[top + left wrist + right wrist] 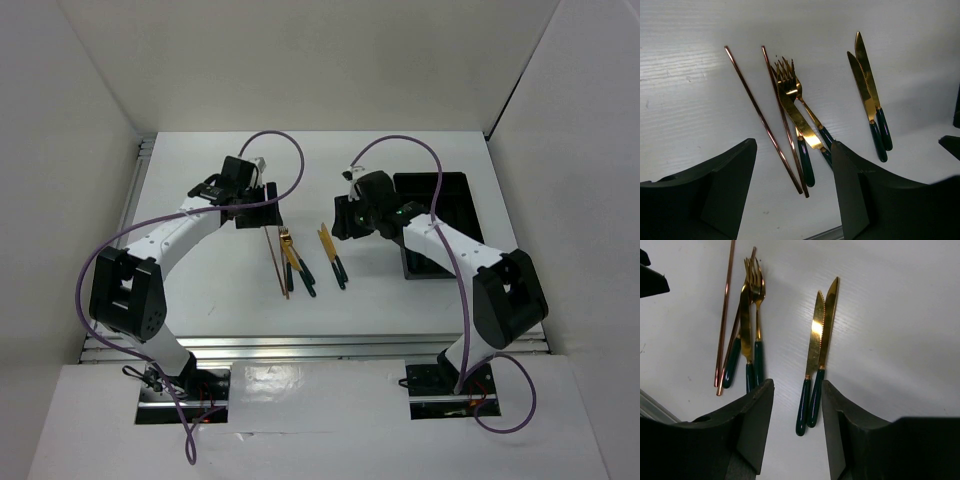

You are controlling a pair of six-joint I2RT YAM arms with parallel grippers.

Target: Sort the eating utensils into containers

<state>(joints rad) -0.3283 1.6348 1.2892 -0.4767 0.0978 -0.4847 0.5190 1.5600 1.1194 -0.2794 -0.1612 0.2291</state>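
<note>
Two thin brown chopsticks (765, 120) lie on the white table beside gold forks with dark green handles (790, 95). A pair of gold knives with green handles (815, 335) lies just right of them. My left gripper (792, 187) hangs open above the near ends of the chopsticks and one fork handle, which show between its fingers. Closing, my right gripper (797, 425) has the two knife handles in the gap between its fingers (752, 425), not touching them. The black tray (452, 198) sits at the right, partly under the right arm.
White walls enclose the table on three sides. A metal rail (300, 345) runs along the near edge. In the top view the two grippers (262, 215) (350, 222) sit close together over the utensil cluster (300, 262).
</note>
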